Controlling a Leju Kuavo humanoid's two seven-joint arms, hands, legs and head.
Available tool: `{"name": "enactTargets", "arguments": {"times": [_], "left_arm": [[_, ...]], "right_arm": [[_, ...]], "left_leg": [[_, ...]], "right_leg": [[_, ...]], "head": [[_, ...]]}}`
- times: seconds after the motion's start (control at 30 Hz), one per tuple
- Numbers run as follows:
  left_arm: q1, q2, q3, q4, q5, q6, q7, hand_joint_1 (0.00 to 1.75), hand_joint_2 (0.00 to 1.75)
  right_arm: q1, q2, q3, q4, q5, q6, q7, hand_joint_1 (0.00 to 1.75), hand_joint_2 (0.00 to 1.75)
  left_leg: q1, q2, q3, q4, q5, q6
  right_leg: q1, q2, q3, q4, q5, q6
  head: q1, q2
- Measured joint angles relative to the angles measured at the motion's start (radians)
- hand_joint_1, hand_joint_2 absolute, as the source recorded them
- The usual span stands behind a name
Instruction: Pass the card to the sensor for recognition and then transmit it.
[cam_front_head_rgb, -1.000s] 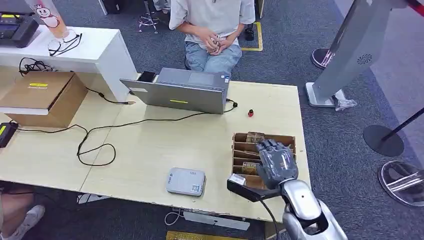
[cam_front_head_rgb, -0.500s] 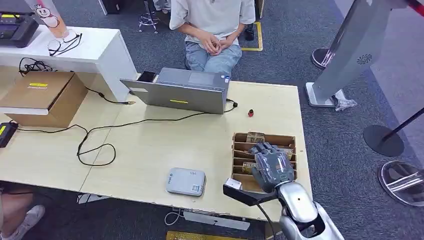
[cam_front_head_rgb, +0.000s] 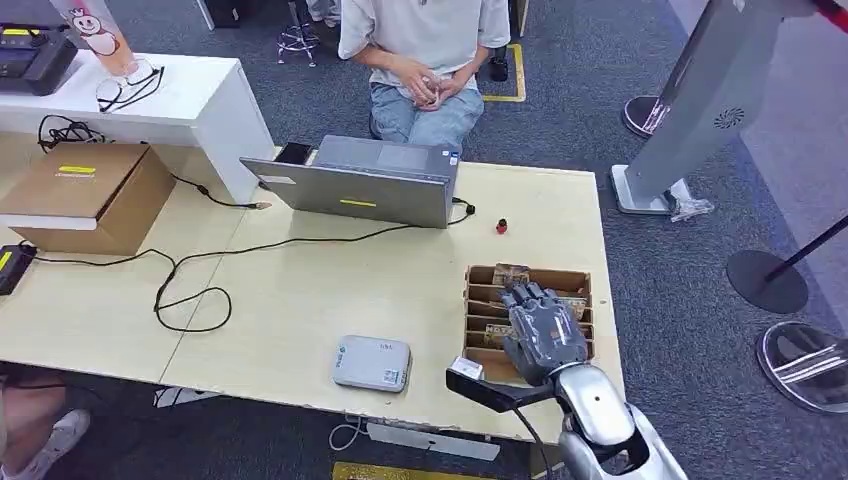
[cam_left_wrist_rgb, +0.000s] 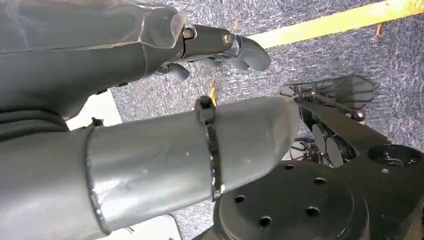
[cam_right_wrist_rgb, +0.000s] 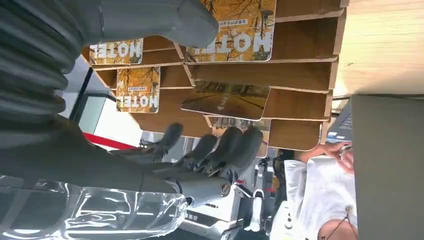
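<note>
- Grey-blue carpet runs around a pale wood-grain surface (cam_front_head_rgb: 330, 290), flat and rectangular, with a seated person (cam_front_head_rgb: 425, 60) at its far side.
- A grey metal laptop (cam_front_head_rgb: 360, 180) stands near the far edge, its lid back toward the robot; a thin black cable (cam_front_head_rgb: 200, 270) loops over the wood beside it.
- A brown cardboard box (cam_front_head_rgb: 90, 195) sits at the left, below a white shelf (cam_front_head_rgb: 150, 95).
- A wooden card rack (cam_front_head_rgb: 575, 283) of stepped slots rests at the right end of the surface; its slats are thin, brown and matte.
- The silver right arm rises from below, and the right robot hand (cam_front_head_rgb: 541, 331) hangs palm-down over the rack, dark fingers (cam_right_wrist_rgb: 226, 145) apart and extended, holding nothing.
- The left robot hand (cam_left_wrist_rgb: 220, 47) hangs above the carpet, fingers open and nearly straight.
- A flat grey sensor (cam_front_head_rgb: 372, 362) with rounded corners lies near the front edge, left of the rack and well apart from it.
- Glossy cards (cam_right_wrist_rgb: 227, 99) printed "HOTEL" over autumn trees lean in the slots, long axes along the slats; one card lies flatter just beside the fingertips, not touching them.
</note>
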Motion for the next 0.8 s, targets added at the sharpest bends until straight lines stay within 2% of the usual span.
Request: {"name": "enactTargets", "arguments": {"times": [0.4,0.57,0.67,0.77,0.8], "left_arm": [[-0.001,0.029,-0.016,0.061,0.0,0.047,0.002,0.0,0.0],[-0.003,0.043,-0.029,0.087,0.0,0.059,0.003,0.0,0.0],[-0.003,0.048,-0.03,0.096,0.0,0.062,0.003,0.0,0.0],[-0.005,0.053,-0.031,0.105,0.0,0.066,0.005,0.0,0.0],[-0.006,0.054,-0.032,0.108,0.0,0.069,0.006,0.0,0.0]], "right_arm": [[-0.027,0.015,0.001,0.032,0.0,-0.016,0.006,0.75,1.75],[-0.034,0.024,0.0,0.043,0.001,-0.017,0.008,0.7,1.75],[-0.036,0.028,0.0,0.048,0.001,-0.017,0.011,0.73,1.75],[-0.036,0.031,-0.001,0.049,0.001,-0.017,0.012,0.91,1.75],[-0.036,0.031,-0.001,0.05,0.001,-0.017,0.013,0.91,1.75]], "left_leg": [[0.0,0.0,0.0,0.0,0.0,0.0],[0.0,0.0,0.0,0.0,0.0,0.0],[0.0,0.0,0.0,0.0,0.0,0.0],[0.0,0.0,0.0,0.0,0.0,0.0],[0.0,0.0,0.0,0.0,0.0,0.0]], "right_leg": [[0.0,0.0,0.0,0.0,0.0,0.0],[0.0,0.0,0.0,0.0,0.0,0.0],[0.0,0.0,0.0,0.0,0.0,0.0],[0.0,0.0,0.0,0.0,0.0,0.0],[0.0,0.0,0.0,0.0,0.0,0.0]], "head": [[0.0,0.0],[0.0,0.0],[0.0,0.0],[0.0,0.0],[0.0,0.0]]}}
